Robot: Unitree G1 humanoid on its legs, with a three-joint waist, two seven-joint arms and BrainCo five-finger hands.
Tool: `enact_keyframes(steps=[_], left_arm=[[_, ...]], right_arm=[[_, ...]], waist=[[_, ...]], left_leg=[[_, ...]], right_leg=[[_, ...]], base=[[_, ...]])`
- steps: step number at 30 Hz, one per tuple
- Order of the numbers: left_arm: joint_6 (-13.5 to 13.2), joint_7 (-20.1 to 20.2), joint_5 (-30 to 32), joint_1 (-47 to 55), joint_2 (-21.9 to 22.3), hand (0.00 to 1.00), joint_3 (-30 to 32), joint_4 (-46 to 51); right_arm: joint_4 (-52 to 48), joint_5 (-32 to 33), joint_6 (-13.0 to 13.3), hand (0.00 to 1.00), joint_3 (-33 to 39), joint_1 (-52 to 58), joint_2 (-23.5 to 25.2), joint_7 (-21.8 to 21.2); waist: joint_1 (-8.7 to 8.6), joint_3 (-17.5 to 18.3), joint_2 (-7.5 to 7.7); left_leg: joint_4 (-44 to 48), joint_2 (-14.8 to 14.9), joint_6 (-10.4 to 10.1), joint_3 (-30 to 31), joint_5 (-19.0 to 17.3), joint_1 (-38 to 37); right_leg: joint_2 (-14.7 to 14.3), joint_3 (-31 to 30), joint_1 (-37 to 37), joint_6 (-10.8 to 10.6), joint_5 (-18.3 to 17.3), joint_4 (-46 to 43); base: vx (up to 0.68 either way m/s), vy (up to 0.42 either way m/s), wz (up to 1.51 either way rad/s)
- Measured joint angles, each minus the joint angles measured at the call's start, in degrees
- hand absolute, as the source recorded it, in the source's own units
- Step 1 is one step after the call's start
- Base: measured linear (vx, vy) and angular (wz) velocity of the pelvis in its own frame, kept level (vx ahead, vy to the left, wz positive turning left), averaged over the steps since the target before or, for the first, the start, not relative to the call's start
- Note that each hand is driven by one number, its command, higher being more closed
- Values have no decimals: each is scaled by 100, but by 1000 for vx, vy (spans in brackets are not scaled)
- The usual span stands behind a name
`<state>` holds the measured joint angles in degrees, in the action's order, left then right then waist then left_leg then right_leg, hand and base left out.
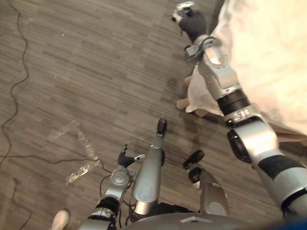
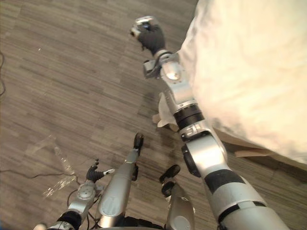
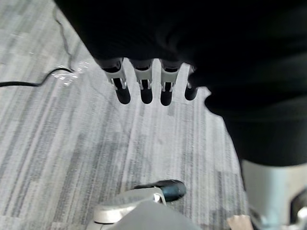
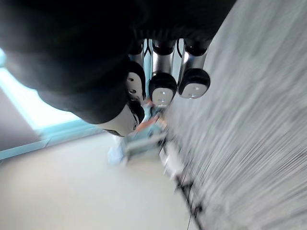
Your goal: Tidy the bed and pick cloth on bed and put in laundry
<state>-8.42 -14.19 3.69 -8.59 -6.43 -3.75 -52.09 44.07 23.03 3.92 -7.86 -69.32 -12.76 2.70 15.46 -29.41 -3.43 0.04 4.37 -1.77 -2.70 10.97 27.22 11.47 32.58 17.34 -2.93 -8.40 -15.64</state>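
Grey plank floor [image 1: 86,72] runs beside the bed [image 2: 242,143], whose white bedding [image 1: 268,57] drapes over its corner; I cannot tell whether a loose cloth lies among it. Off the bed's edge the right robot hand [image 1: 191,24] hovers clenched and empty; the left robot hand [image 3: 145,84] hangs released. The right arm is already stretched out, and the next move calls for pulling back from the bed.

No writing, label, number or sign can be read in any view. The white bed [image 2: 249,72] at the right of the frame is plain, and the grey striped floor [image 1: 96,72] across the rest of the frame bears no legible marks.
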Motion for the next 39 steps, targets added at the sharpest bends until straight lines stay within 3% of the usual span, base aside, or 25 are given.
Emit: enact_keyframes(steps=[5,9,11,14,21,26,29,31,36,39], left_arm=[[-178,-48,-151,-185,96,0,-60,-104],[-343,-31,-578,-474,382,0,78,111],[-430,55,-759,-485,642,0,177,454],[-456,56,-749,-491,877,0,169,647],[-334,-197,-727,-456,1085,0,434,634],[-43,-258,-605,-254,1048,0,424,632],[50,-255,-511,-115,1003,0,337,568],[29,-260,-475,-58,934,0,205,458],[-64,-368,-252,137,578,0,-68,143],[-87,-352,-241,486,283,0,-58,106]], right_arm=[[176,165,74,100,318,73,-376,399],[-698,310,307,100,249,123,-305,379],[-1067,477,295,100,137,233,-295,376],[-1227,743,206,100,60,392,-33,339],[-836,1456,338,100,-169,2021,798,-154],[-211,1842,503,100,-172,3732,1098,-185],[-125,2079,869,100,-66,4420,1097,-219],[-17,2289,1132,100,231,4766,1120,-295],[184,3089,1738,100,1735,5561,1023,-469],[44,3835,2091,100,2442,5932,975,-643]], waist=[[32,-62,-188],[42,-79,-389],[28,-79,-405],[-83,-78,-407],[-476,-73,-358],[-906,-23,-52],[-1192,55,105],[-1242,135,189],[-1374,389,401],[-1431,824,603]], left_leg=[[-213,71,-9,-249,206,418],[-205,114,46,-469,355,910],[-188,81,52,-577,374,1093],[-167,47,56,-646,377,1194],[-88,-38,45,-857,266,992],[-123,-32,2,-1127,99,249],[-356,3,-17,-1271,84,-290],[-424,72,-40,-1366,69,-511],[-548,190,-100,-1441,25,-1043],[-551,192,-163,-1590,-24,-1341]], right_leg=[[72,-269,800,21,-12,-287],[176,-406,1533,60,-75,-649],[286,-508,1871,56,-161,-916],[392,-566,2097,84,-241,-1140],[528,-747,2015,76,-325,-1269],[494,-939,1398,34,-300,-1086],[386,-1060,997,-15,-259,-876],[247,-1129,769,-24,-154,-618],[-82,-1145,-66,-146,255,310],[-154,-1244,-479,-244,431,720]], base=[[-48,-10,-27],[-8,-22,-21],[27,-5,-12],[40,8,-2],[45,16,-5],[36,13,-26],[31,-7,-36],[46,-12,-31],[105,-11,-15],[118,6,-20]])
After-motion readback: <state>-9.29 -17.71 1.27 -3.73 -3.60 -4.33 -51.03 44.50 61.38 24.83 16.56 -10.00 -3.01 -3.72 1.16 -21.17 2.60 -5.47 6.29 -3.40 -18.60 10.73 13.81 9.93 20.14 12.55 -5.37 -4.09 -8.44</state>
